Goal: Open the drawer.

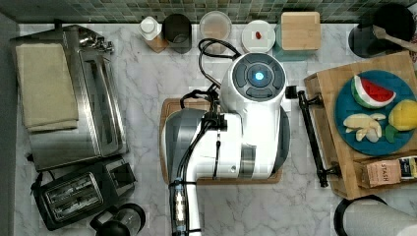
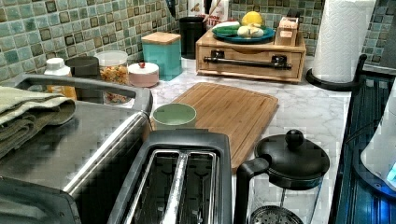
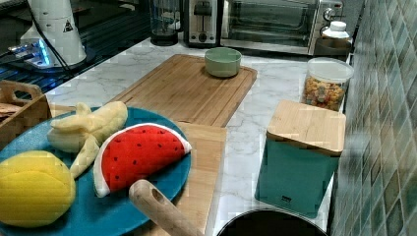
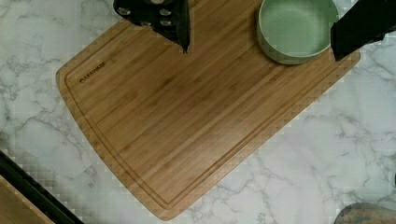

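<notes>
While shut flush in its bamboo box (image 2: 251,57), drawer (image 2: 247,61) at the counter's (image 2: 303,107) far end in the left view, black bar handle (image 2: 246,61) across its front.
Above it, on the box top, a teal plate (image 2: 243,35) of toy fruit; just beside the box, a teal canister (image 2: 161,53); nearer, a cutting board (image 2: 229,112) carrying a green bowl (image 2: 174,115). Hovering over that board in the wrist view, gripper (image 4: 261,35) spread wide, fingers (image 4: 180,25) holding nothing.
</notes>
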Controlling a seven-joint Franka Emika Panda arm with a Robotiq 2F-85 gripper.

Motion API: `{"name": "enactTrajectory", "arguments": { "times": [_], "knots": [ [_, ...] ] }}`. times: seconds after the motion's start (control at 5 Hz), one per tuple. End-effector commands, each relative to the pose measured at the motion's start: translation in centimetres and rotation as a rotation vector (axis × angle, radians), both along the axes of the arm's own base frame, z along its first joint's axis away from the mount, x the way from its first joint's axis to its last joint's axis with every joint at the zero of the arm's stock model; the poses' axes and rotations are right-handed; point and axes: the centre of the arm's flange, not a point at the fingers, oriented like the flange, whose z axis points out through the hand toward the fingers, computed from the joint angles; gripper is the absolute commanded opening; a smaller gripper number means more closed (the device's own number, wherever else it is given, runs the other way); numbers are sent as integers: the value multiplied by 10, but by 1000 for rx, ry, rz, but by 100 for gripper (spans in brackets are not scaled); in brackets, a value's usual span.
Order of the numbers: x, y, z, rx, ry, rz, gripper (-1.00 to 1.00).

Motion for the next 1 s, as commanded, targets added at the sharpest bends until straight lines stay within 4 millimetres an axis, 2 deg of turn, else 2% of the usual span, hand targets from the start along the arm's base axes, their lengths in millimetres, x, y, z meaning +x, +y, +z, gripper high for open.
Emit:
{"name": "enactTrajectory", "arguments": {
  "times": [0.2,0.4,0.8,1.0],
  "knots": [
    [-28,-35,14,-76,27,433,100],
    [-39,-47,6,-110,28,575,100],
    [-56,-92,-21,-138,-11,738,100],
    [-58,-110,-34,-124,-8,815,100]
  ]
}}
